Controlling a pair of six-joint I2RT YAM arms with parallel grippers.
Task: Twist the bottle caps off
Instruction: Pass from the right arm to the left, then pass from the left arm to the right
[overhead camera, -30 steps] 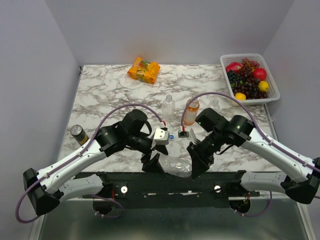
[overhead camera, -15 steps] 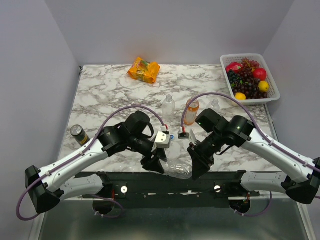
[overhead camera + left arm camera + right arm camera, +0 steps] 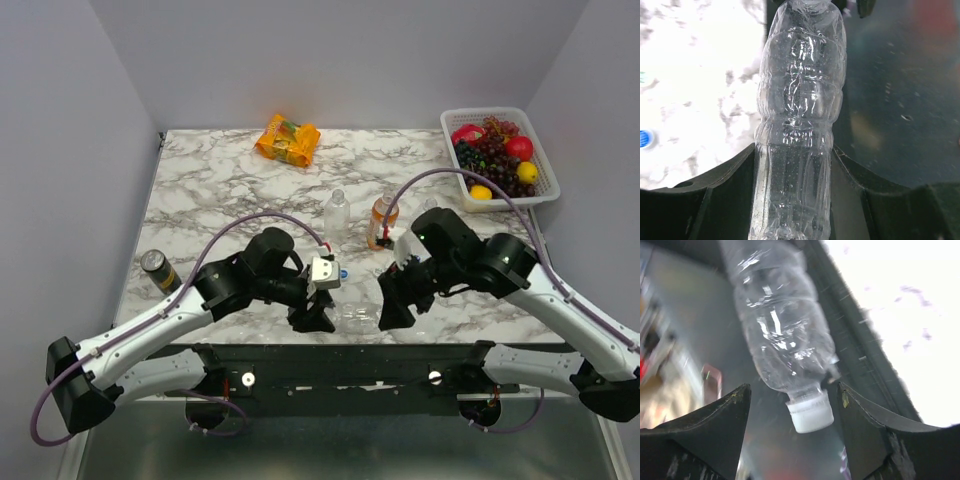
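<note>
At the left edge of the marble surface (image 3: 220,180) a can (image 3: 155,265) lies untouched. At the near edge, about midway along it, the left gripper (image 3: 315,315) is clenched around the body of a clear bottle (image 3: 800,115), holding it on its side with the neck pointing toward the other arm. A loose blue cap (image 3: 343,272) sits on the surface just beyond, with a second clear bottle (image 3: 337,212) and the orange bottle (image 3: 381,222) standing farther back near the middle. The held bottle's white cap (image 3: 810,412) is on its neck. It hangs between the spread fingers of the right gripper (image 3: 793,390), which is released and touches nothing. A fruit basket (image 3: 545,160) fills the far right corner.

The step in hand looks like taking hold of that white cap to twist it. To do it well, the right gripper should centre on the cap, not the neck, and close squarely. It should then turn about the bottle's long axis while the left holds firm. The thin plastic would probably buckle under a harder squeeze, so steady pressure is the safer course.
</note>
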